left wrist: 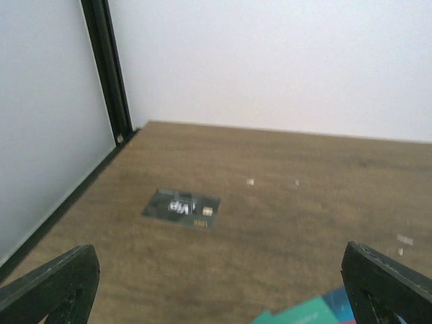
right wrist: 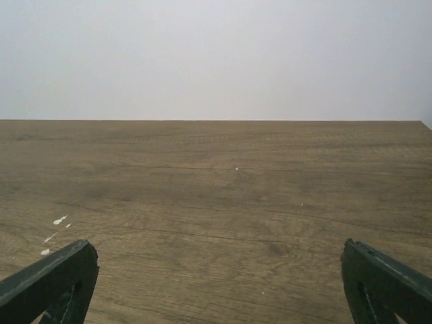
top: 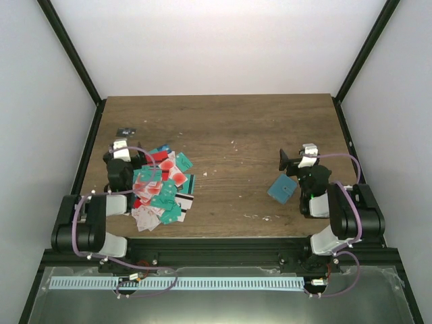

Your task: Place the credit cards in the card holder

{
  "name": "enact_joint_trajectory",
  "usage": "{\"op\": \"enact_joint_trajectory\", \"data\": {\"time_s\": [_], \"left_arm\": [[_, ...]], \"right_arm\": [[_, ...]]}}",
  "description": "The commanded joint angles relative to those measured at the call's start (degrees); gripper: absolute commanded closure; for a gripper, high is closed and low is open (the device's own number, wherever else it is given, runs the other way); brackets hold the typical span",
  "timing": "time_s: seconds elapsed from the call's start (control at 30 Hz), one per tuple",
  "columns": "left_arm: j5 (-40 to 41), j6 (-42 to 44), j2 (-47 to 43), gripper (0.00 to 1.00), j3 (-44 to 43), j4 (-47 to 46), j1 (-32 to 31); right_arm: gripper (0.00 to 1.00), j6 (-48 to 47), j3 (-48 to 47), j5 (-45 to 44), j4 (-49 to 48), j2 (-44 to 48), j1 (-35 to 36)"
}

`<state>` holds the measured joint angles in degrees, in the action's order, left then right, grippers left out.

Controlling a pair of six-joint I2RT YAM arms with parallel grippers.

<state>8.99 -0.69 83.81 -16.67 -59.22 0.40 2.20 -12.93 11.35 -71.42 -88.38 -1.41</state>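
**On the wooden table: cards heaped left, holder lying right, both grippers wide and empty**

At the near left of the table [top: 229,128], the credit cards [top: 162,190] lie in one loose, overlapping heap. They are red, teal and white with red blotches, and a few show a black stripe. The overlap defeats an exact count; there are probably around two dozen. The left arm [top: 88,226] has its wrist across the heap's left edge and hides some cards. One purple cable [top: 138,149] loops over the heap's far part.

The left gripper [left wrist: 217,251] points toward the far left corner, its jaws spread wide with nothing between them. Teal and blue card corners peek in at the bottom of its wrist view. Beyond it, one dark card [left wrist: 181,209] with pale print lies alone, well apart from the heap and close to the left edge.

On the right, the single card holder [top: 282,189] lies flat and turned diagonally, teal-blue, just left of the right arm's wrist. The right gripper [right wrist: 216,246] sits just beyond it over bare wood, its jaws fully apart and holding nothing.

Small white flecks [top: 233,143] dot the middle of the table; three of them show near the left finger in the right wrist view. Two black posts [top: 67,50] rise at the far corners between white walls [top: 216,47]. One ribbed metal rail [top: 175,283] runs along the near edge below the two arm bases.
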Motion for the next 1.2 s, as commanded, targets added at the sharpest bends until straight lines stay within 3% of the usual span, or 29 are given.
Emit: {"op": "enact_joint_trajectory", "data": {"time_s": [0.0,0.13,0.3,0.43,0.53,0.67,0.8,0.97,1.17], "left_arm": [[1.69,-1.47,-6.6,0.0,-6.44,14.6,0.13],[2.83,-1.62,-11.94,0.0,-13.74,31.27,0.12],[2.26,-4.82,-19.49,0.0,-19.31,43.78,0.15],[5.37,-10.27,-22.56,0.0,-25.53,57.05,0.21],[-0.44,-12.62,-23.52,0.0,-30.53,66.36,0.3],[-12.45,-19.04,-24.11,0.0,-31.36,70.16,0.5],[-20.92,-23.09,-18.39,0.0,-35.73,79.49,-0.38],[-19.25,-24.38,-14.28,0.0,-38.18,84.44,-10.41],[-21.77,-26.65,-5.77,0.05,-42.2,81.59,-26.02]], "right_arm": [[0.0,-1.32,-2.89,0.39,5.67,4.52,0.26],[0.0,-0.42,-9.08,-0.61,20.14,9.47,0.27],[0.0,7.19,-16.89,-0.91,32.23,17.03,0.28],[0.0,17.08,-30.41,-0.14,53.91,20.02,0.27],[0.0,19.79,-38.46,0.1,66.16,18.84,0.22],[0.0,22.56,-46.0,1.38,80.15,16.63,0.18],[0.0,30.12,-48.65,-0.2,97.14,15.05,0.18],[0.0,35.45,-43.35,-2.3,109.78,15.97,0.24],[0.03,36.65,-33.57,-2.7,112.8,20.29,0.18]]}}
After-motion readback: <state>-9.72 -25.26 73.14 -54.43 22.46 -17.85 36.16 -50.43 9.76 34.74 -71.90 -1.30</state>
